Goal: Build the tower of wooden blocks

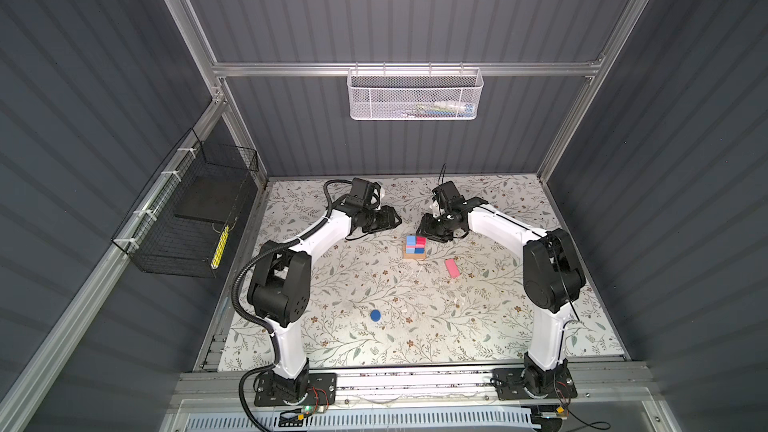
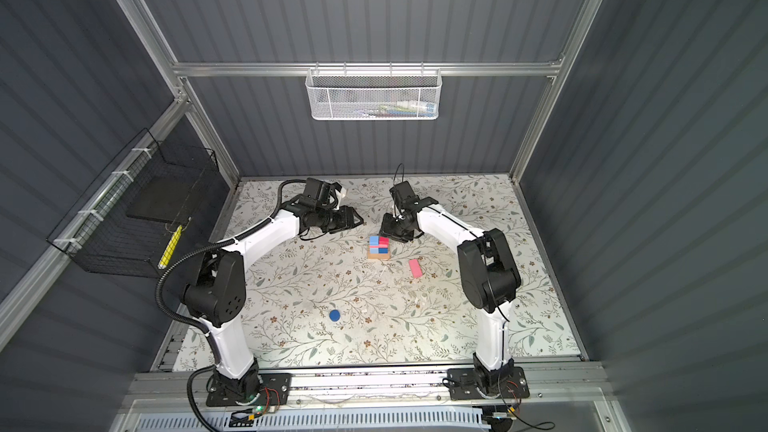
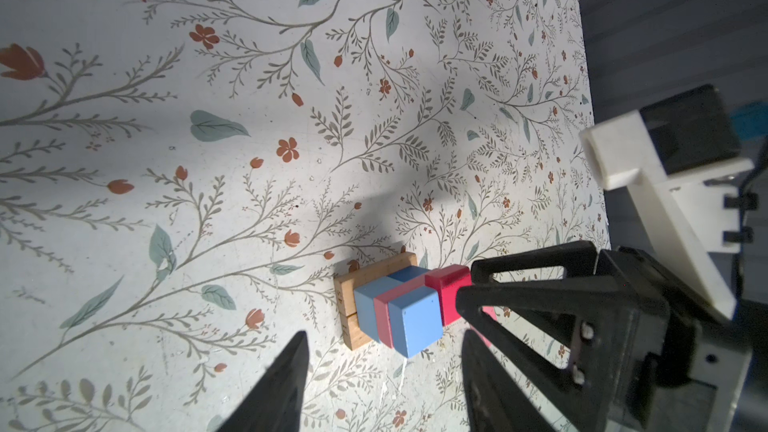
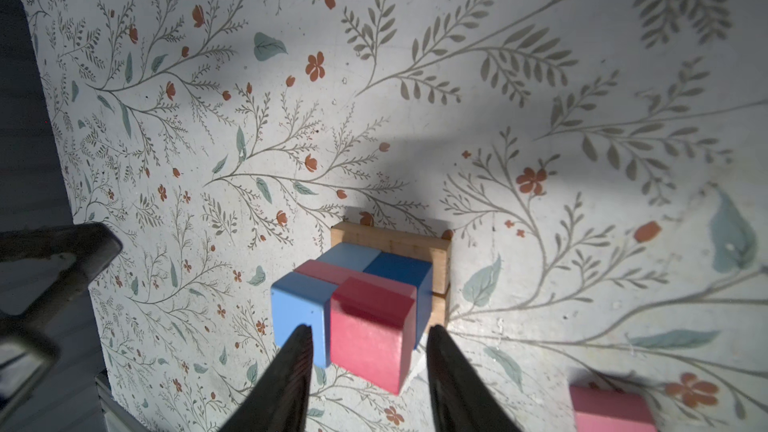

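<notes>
Tower (image 1: 414, 248), right claw (image 4: 370, 328) at 1 o'clock, narrowly apart astride red cube (image 4: 374, 299), left claw (image 3: 384, 334) at 11 o'clock, apart, empty.

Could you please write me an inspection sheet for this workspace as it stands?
Surface: floral mat, flat.
Job's things: tower part-built on tan base; pink oblong and blue disc loose.
Clutter: small white flecks.
Tools: left tool open, empty; right tool open astride red cube.
Cables: black conduit on left arm; thin cable on right arm.
Surroundings: white basket, black basket on walls.
</notes>
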Controlling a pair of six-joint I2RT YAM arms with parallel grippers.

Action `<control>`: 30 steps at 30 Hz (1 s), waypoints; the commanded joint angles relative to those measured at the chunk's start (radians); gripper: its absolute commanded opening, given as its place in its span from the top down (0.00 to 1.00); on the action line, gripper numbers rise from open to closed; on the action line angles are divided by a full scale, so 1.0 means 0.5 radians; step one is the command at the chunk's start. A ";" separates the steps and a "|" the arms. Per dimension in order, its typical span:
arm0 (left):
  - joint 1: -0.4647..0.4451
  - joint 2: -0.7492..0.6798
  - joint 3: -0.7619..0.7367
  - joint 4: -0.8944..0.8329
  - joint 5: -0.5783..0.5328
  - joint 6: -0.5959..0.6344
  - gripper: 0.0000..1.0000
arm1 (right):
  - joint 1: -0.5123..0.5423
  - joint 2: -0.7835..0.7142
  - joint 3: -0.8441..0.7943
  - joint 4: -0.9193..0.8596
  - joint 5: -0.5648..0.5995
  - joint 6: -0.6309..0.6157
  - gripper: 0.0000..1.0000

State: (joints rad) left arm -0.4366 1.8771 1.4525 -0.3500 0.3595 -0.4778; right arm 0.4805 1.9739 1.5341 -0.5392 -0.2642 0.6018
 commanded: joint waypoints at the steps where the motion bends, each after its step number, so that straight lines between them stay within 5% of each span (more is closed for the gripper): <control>1: 0.008 0.023 0.067 -0.052 -0.016 0.048 0.41 | 0.001 0.056 0.069 -0.035 0.034 -0.025 0.52; 30: 0.008 0.027 0.076 -0.070 -0.020 0.065 0.41 | -0.001 0.120 0.147 -0.025 0.004 -0.013 0.54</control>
State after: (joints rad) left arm -0.4366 1.8774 1.4597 -0.3634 0.3557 -0.4706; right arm 0.4805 2.0365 1.5845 -0.5457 -0.2653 0.6018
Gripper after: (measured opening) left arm 0.589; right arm 0.458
